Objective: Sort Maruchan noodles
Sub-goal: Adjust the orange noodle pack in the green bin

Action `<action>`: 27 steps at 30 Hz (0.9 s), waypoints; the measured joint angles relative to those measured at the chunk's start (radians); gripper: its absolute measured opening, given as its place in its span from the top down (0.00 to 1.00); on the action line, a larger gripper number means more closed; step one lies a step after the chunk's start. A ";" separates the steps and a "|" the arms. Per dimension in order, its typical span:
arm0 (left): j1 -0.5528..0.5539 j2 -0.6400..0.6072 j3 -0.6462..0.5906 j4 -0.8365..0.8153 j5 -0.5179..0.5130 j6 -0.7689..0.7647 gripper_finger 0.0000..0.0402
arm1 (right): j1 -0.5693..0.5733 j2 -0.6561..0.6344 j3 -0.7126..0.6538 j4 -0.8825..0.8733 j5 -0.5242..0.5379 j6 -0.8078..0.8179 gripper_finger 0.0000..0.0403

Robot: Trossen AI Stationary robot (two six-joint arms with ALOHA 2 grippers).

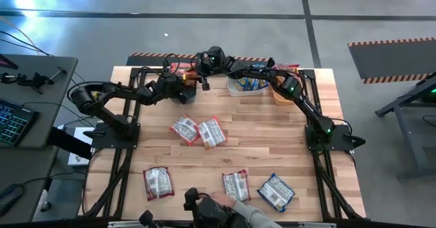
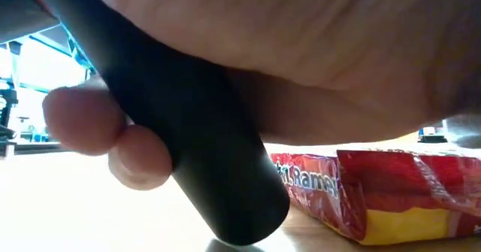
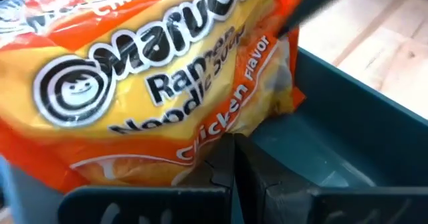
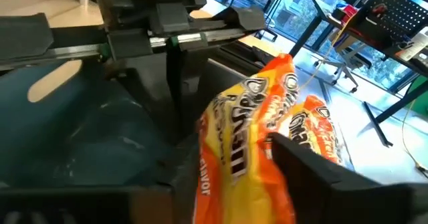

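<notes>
An orange Maruchan chicken packet [image 3: 160,83] hangs over the teal bin [image 3: 348,117] at the table's far edge, left of centre. My left gripper [image 3: 234,165] is shut on the packet's lower edge. My right gripper [image 4: 221,184] comes in from the right and is open around the same packet [image 4: 247,150]. In the high view both grippers, left [image 1: 184,85] and right [image 1: 199,70], meet over that bin. Other packets lie flat on the table, silvery back up: two at the centre [image 1: 197,131], one near left [image 1: 157,182], one near centre [image 1: 236,185]. A blue one [image 1: 276,192] lies near right. My left gripper pinches the packet's lower edge [image 3: 214,147] between its two fingers, and the packet stands lifted clear above the teal bin's floor. My right gripper has one finger [image 4: 321,170] lying against the packet's orange end [image 4: 301,127]; whether the other finger touches it, I cannot tell.
A white bin [image 1: 244,85] and an orange bin [image 1: 281,90] stand right of the teal one. A person's hand [image 2: 98,132] holding a dark cylinder [image 2: 195,154] fills the low view at the near edge [image 1: 218,211]. Behind it lies a red packet [image 2: 376,195].
</notes>
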 joint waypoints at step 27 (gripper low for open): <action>0.000 -0.001 0.000 0.040 -0.039 -0.016 1.00 | -0.050 -0.269 0.002 -0.210 0.263 -0.001 0.74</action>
